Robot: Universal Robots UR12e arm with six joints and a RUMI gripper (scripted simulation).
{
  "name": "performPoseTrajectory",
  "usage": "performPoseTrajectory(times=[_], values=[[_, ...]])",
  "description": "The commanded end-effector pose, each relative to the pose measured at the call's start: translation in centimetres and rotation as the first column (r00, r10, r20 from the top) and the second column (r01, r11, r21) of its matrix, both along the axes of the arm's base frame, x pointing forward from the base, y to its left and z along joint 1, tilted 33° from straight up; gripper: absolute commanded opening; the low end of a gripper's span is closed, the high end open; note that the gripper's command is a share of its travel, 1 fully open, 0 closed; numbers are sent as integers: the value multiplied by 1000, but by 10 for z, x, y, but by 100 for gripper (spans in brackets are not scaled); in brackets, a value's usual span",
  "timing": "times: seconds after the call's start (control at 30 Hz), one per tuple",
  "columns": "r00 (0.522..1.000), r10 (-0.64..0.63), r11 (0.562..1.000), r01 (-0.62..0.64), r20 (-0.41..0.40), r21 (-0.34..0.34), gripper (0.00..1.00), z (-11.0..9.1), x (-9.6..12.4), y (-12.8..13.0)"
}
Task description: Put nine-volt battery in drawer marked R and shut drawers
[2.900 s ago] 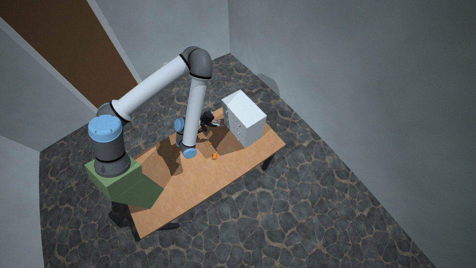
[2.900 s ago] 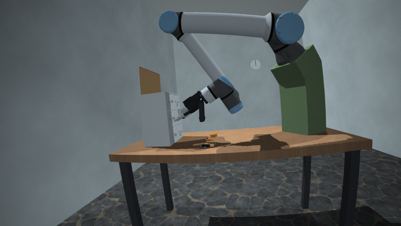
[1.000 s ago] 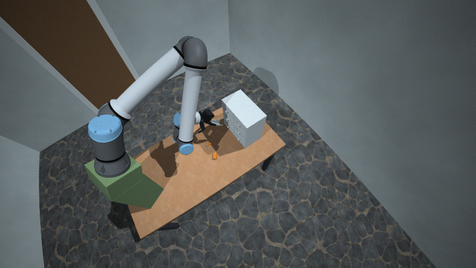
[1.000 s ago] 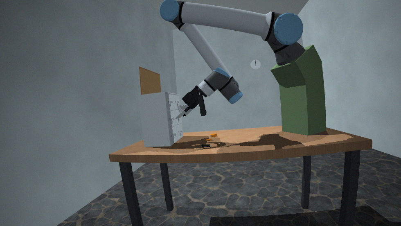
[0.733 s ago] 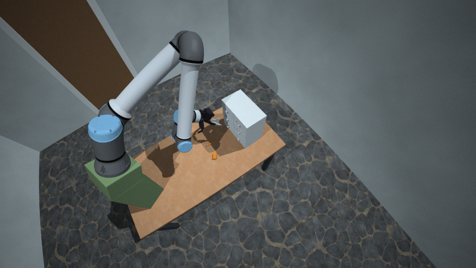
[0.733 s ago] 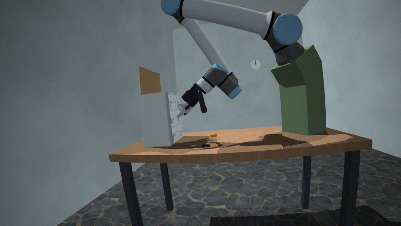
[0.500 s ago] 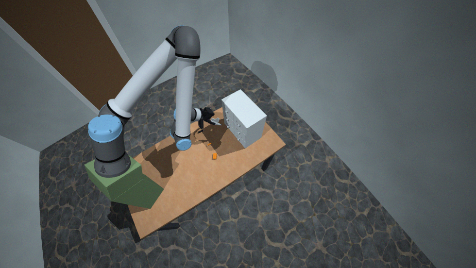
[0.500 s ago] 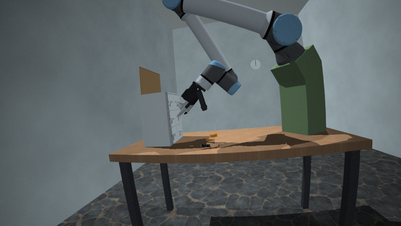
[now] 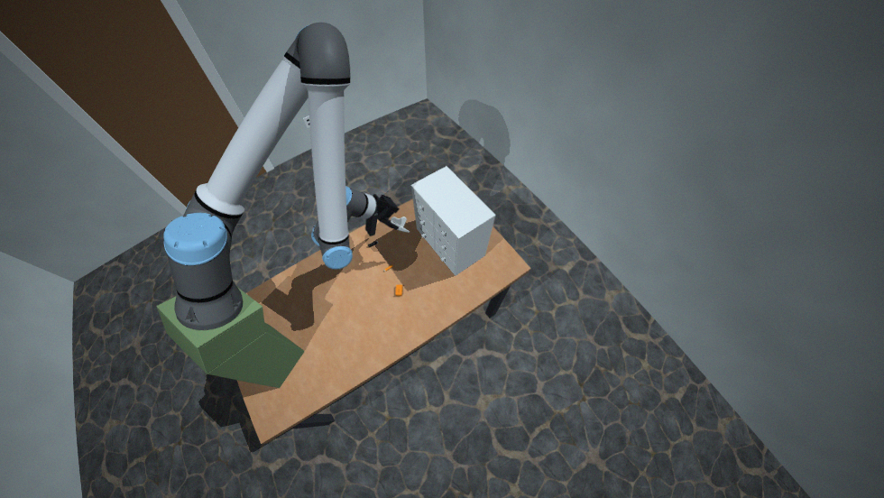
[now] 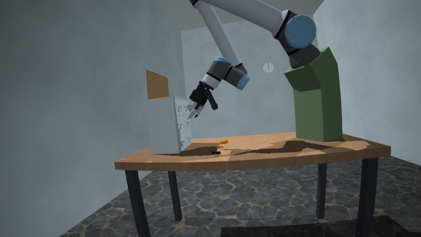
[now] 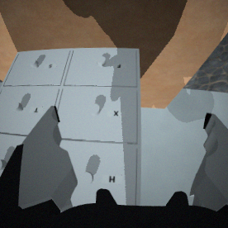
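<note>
The white chest stands upright at the table's far end, and all its drawer fronts look shut. In the wrist view I read the letters S, T, X and H; no R shows. My gripper is open and empty. It hangs in the air just in front of the chest's upper drawers. A small orange block, possibly the nine-volt battery, lies on the table away from the gripper.
A tiny orange piece and a small dark item lie in the arm's shadow in front of the chest. The arm's green pedestal stands at the table's other end.
</note>
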State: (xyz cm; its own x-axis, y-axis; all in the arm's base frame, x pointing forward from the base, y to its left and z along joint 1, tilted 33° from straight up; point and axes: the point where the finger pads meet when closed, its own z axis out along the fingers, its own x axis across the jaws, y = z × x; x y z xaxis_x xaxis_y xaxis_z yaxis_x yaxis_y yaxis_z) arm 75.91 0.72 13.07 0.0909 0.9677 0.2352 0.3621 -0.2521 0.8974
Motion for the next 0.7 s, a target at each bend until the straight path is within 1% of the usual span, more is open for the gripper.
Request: performPoseTrajectory(times=[0.0,0.3,0.37,0.67], values=[[998,15,1000,-14,-60,5,100,3,-6,0],[987,38,999,-36,-154,16,100,7,-18,0],[987,38,999,-36,-154,16,100,7,-18,0],[968,62,998,-57,-244,29,100,10,-29,0]])
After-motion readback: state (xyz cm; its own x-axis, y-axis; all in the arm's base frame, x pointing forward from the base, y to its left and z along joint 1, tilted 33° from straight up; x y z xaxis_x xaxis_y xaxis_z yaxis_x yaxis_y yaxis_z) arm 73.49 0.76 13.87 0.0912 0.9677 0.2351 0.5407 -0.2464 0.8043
